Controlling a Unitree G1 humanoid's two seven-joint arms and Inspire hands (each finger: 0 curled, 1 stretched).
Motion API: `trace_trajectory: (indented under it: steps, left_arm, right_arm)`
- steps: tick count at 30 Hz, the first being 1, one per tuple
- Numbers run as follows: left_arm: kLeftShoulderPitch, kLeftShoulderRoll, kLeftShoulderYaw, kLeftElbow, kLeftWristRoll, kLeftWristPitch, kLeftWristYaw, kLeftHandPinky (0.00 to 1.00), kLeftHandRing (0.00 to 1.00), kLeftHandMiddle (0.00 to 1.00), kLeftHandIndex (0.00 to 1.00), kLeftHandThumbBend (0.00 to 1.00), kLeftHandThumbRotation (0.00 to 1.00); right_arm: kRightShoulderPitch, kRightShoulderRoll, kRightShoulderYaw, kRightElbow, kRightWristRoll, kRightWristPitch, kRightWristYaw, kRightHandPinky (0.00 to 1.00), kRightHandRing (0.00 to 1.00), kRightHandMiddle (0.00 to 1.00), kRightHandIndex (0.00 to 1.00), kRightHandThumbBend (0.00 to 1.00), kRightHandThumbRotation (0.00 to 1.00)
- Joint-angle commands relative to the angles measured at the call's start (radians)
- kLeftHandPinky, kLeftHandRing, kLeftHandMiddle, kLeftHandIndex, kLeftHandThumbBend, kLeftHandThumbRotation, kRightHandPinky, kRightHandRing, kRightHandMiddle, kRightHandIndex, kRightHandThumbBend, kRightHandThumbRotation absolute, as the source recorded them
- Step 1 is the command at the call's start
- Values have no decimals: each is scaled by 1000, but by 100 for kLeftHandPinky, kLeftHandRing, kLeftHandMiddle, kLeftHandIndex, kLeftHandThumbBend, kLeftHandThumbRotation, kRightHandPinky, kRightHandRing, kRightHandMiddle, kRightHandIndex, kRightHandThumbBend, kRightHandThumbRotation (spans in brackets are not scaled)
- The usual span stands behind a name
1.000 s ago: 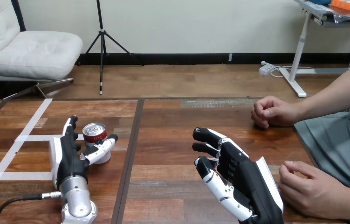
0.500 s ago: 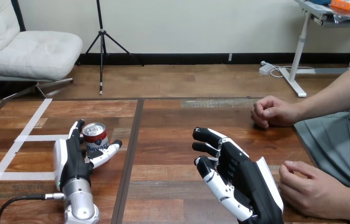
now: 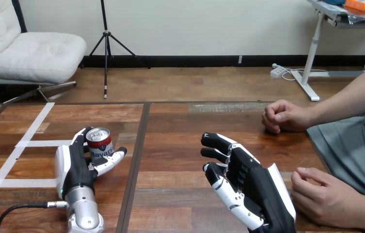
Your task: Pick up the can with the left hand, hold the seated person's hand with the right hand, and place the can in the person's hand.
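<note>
**Operator:** In the head view, what is hard for me to see?

**Helper:** You see the left hand point(image 3: 76, 162) from its thumb edge, so its back is turned away from you. It also covers the low left part of the can point(image 3: 99, 141). The left forearm is cut off by the bottom edge. So is the wrist of the right hand point(image 3: 251, 187). The person's hand at the lower right point(image 3: 323, 196) runs out of the picture at the right edge. It is just beside the right hand. You cannot tell if the two touch.

**Operator:** Where is the can?

**Helper:** It stands upright on the table point(image 3: 180, 145), on the left side, near the white tape lines point(image 3: 29, 143). It sits in the gap of the left hand. The fingers point(image 3: 82, 141) lie along the can's left side, only a little bent. The thumb point(image 3: 110, 161) sticks out to the right, in front of the can and low down. The hand is not closed round the can.

**Operator:** And the right hand?

**Helper:** It is loose, with bent, spread fingers, and holds nothing. The person's hand at the upper right point(image 3: 283, 116) rests curled on the table, well apart from it.
</note>
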Motion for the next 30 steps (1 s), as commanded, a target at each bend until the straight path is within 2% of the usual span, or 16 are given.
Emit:
trace_trajectory:
  steps: [1, 13, 30]
  left_arm:
    - [-80, 10, -17, -3, 19, -8, 13, 72, 81, 84, 81, 71, 6]
    - [-77, 17, -41, 6, 35, -8, 26, 69, 78, 81, 78, 70, 5]
    - [-70, 14, -39, 8, 33, -25, 41, 64, 73, 75, 72, 70, 0]
  right_arm:
    - [-28, 17, 0, -43, 14, -23, 2, 71, 81, 83, 79, 41, 49]
    - [-27, 18, 0, -45, 16, -20, -1, 71, 80, 82, 79, 42, 48]
    - [-29, 16, 0, -43, 8, -23, -4, 71, 80, 82, 78, 42, 49]
